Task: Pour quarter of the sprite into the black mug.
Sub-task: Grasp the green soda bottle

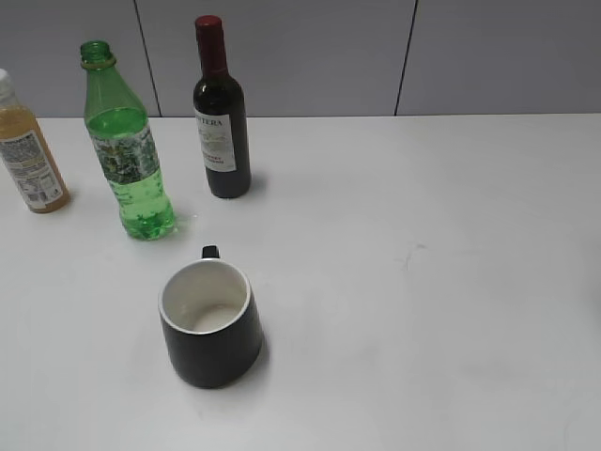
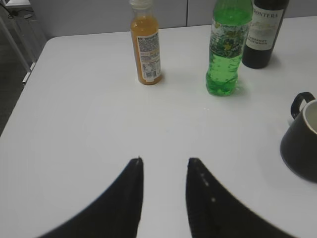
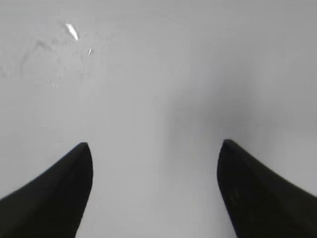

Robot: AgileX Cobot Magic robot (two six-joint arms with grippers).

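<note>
The sprite point(image 1: 130, 155) is a green bottle with no cap, upright at the back left of the white table; it also shows in the left wrist view point(image 2: 227, 49). The black mug point(image 1: 210, 322) stands upright in front of it, white inside, handle pointing away; its edge shows in the left wrist view point(image 2: 300, 144). No gripper shows in the exterior view. My left gripper point(image 2: 165, 160) is open and empty above bare table, well short of the bottles. My right gripper point(image 3: 154, 145) is wide open and empty over bare table.
A dark wine bottle point(image 1: 221, 117) stands right of the sprite, also seen in the left wrist view point(image 2: 263, 32). An orange juice bottle point(image 1: 28, 150) stands at the far left, also in the left wrist view point(image 2: 145, 44). The table's left edge point(image 2: 22, 94) is near.
</note>
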